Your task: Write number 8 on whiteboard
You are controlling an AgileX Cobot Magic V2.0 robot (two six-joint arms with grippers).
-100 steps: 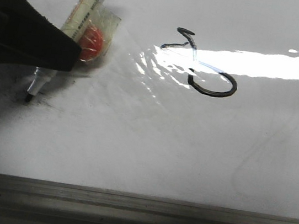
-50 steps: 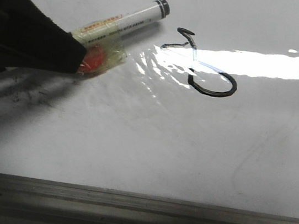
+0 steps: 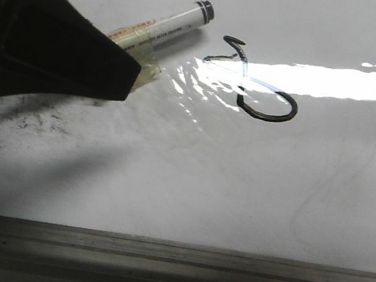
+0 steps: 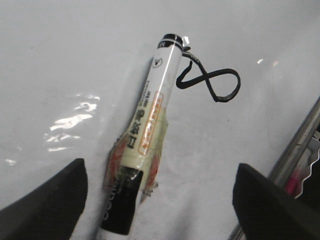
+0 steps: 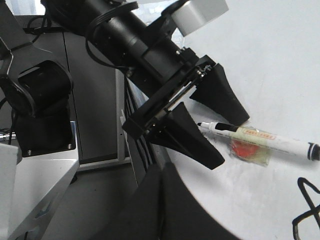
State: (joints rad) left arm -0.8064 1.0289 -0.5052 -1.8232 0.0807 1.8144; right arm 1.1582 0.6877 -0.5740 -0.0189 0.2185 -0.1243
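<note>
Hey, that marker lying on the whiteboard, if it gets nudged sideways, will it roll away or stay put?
The marker has a round barrel and the whiteboard looks glossy, but it would probably stay put. The taped orange lump on its side likely stops a full roll. It looks stiff and light.

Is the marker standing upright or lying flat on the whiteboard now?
Lying flat. The marker rests on the whiteboard between the open left gripper fingers, which do not touch it.
</note>
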